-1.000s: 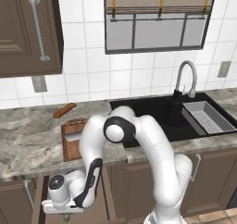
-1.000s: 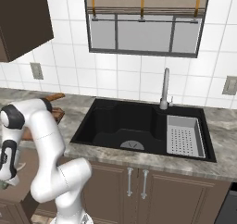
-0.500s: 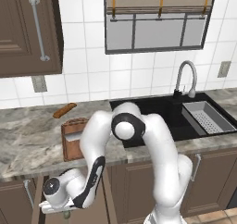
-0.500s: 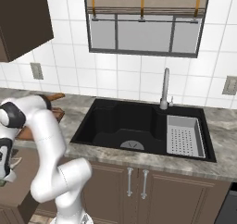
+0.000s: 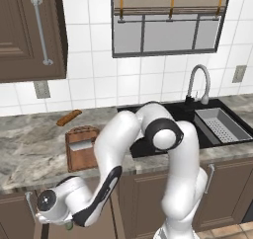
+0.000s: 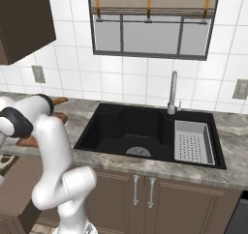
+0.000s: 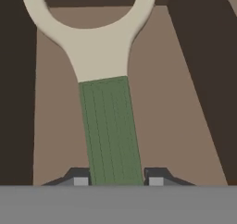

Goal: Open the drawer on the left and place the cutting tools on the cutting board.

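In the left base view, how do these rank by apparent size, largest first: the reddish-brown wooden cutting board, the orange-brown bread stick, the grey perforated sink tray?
1. Grey perforated sink tray and reddish-brown wooden cutting board: they look roughly alike, and the white arm covers part of the board, so I leave them unranked.
2. Orange-brown bread stick: clearly the smallest.

The cutting board point(image 5: 81, 148) lies beside the sink point(image 5: 197, 122).

One peeler point(image 7: 109, 130), green-handled with a pale head, is held between my gripper fingers in the one open drawer point(image 7: 185, 126). One cutting board point(image 5: 81, 146) sits near the counter's front edge, and one orange-brown bread stick point(image 5: 68, 117) lies behind it (toward the wall). One sink point(image 6: 140, 131), one faucet point(image 6: 172, 93), one drain tray point(image 6: 193, 141).
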Robot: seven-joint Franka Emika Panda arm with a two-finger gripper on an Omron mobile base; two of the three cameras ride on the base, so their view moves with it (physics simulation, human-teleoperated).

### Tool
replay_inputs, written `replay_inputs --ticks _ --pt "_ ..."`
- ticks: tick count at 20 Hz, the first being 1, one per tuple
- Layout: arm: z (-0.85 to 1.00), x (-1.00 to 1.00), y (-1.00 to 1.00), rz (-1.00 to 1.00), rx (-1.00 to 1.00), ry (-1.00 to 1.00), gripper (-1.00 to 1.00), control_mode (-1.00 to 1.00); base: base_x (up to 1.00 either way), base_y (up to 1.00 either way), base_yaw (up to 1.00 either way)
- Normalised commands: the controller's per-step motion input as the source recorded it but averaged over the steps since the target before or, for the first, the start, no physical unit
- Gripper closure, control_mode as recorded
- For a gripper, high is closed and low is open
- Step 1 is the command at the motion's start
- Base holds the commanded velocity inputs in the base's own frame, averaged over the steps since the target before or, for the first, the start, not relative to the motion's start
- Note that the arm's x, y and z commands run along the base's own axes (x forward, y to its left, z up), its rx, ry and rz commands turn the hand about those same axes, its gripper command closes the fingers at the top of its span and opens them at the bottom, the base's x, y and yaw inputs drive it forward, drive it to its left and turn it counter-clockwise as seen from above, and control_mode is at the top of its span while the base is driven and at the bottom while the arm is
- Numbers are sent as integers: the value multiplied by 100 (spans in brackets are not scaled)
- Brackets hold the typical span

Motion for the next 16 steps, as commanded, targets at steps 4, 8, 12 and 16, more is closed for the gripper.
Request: replay_inputs --ticks 4,8,12,16 --pt "64 -31 -19 -16 0 -4 100 -100 0 0 0" --pt "63 -11 -24 -16 0 0 100 -100 0 0 0" --pt "59 0 -25 -15 0 0 100 -100 0 0 0" --pt "56 0 -23 -14 0 0 100 -100 0 0 0"
